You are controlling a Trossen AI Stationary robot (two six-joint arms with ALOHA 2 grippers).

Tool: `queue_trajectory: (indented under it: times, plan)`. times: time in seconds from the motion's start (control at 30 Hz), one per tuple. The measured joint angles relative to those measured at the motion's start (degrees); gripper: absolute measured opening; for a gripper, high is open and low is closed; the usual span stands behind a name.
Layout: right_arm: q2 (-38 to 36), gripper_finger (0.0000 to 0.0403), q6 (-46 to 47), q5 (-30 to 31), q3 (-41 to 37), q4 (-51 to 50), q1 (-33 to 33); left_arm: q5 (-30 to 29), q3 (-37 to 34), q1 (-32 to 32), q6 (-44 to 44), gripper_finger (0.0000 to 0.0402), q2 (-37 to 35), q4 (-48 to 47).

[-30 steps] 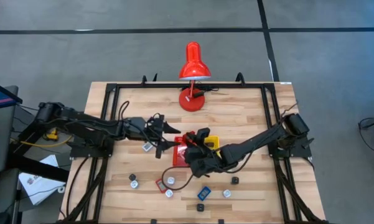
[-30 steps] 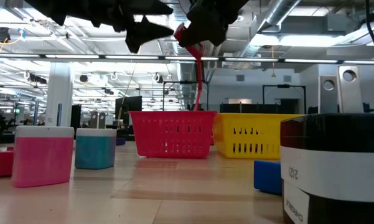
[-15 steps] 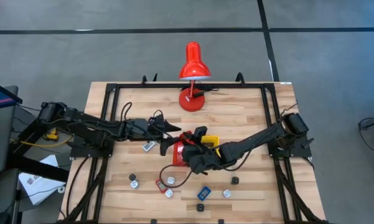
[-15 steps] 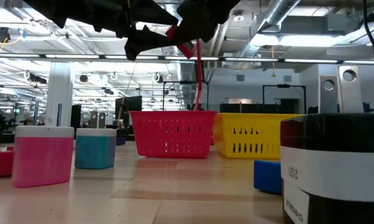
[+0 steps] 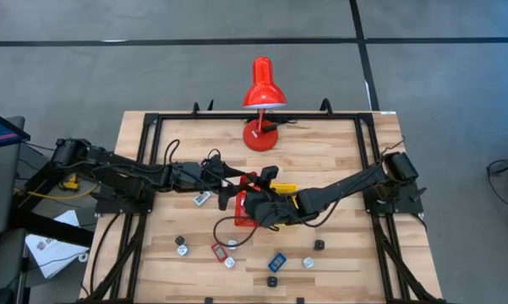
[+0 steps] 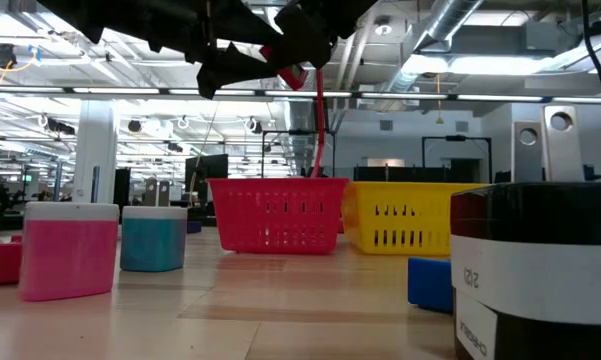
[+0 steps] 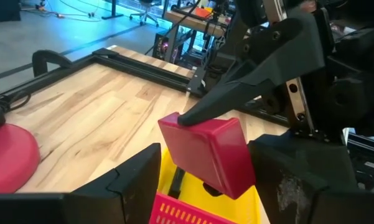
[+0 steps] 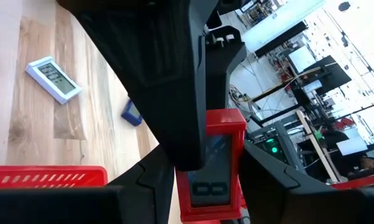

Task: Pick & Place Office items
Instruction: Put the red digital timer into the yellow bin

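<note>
Red tray (image 5: 244, 218) largely hidden beneath both grippers in high view. Small items (image 5: 229, 262) at table's 6 o'clock too tiny to identify.

We see even, bright overhead light on the table (image 5: 338, 160), with soft shadows. Ceiling lights (image 6: 450, 62) glare in the low view; the near black-and-white cylinder (image 6: 540, 270) looks blurred.

Right claw (image 5: 255, 183) carrying the red office item (image 5: 253, 180) now shifted leftward over the red tray (image 5: 239, 218), left claw (image 5: 241, 178) reached further right, closing around the item
</note>
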Motion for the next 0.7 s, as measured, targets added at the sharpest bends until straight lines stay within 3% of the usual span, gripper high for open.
queue_trajectory:
  times: [0.43, 0.7]
  plan:
    - [0.0, 0.0139, -0.4, -0.1, 0.0, -0.2, 0.0, -0.3, 0.0, 0.0, -1.0, 0.0102, 0.0, -0.1]
    - [0.0, 0.0139, -1.7, -0.1, 0.0, -0.1, 0.0, -0.3, 0.0, 0.0, -0.9, 0.0092, 0.0, 0.0]
